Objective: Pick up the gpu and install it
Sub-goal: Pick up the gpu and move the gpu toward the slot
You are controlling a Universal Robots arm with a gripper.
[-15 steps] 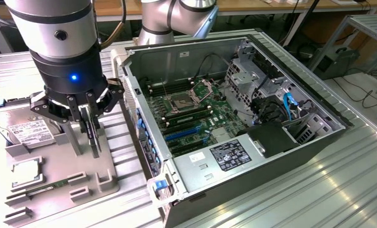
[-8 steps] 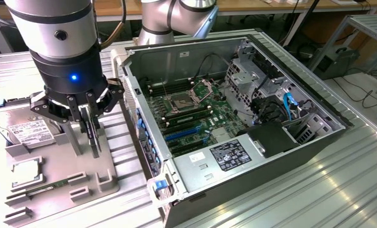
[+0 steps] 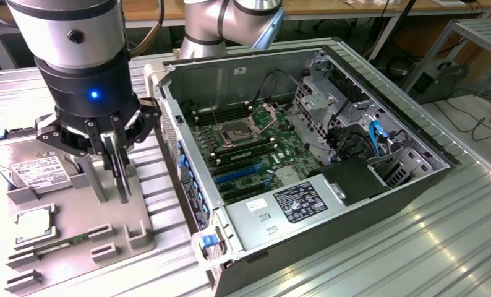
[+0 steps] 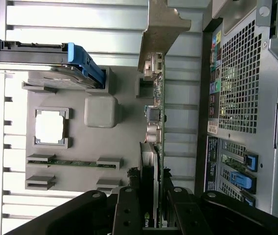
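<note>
My gripper (image 3: 114,147) is shut on the gpu (image 3: 120,176), a thin black card held on edge and hanging straight down over the grey fixture tray (image 3: 89,213), at the exterior view's left. In the wrist view the gpu (image 4: 158,122) runs edge-on away from the gripper (image 4: 153,208), with its silver bracket (image 4: 161,24) at the far end. One black finger sits on each side of the card. I cannot tell whether the card's lower edge still touches the tray's holder. The open computer case (image 3: 229,253) stands beside the tray, its blue expansion slots (image 3: 235,176) exposed on the motherboard.
On the tray lie a silver hard drive (image 3: 31,170), a CPU (image 3: 35,223) and a green memory stick (image 3: 60,241). The case's rear wall (image 4: 246,98) stands close beside the card. The arm's base (image 3: 221,25) rises behind the case. All rest on a ribbed metal table (image 3: 427,235).
</note>
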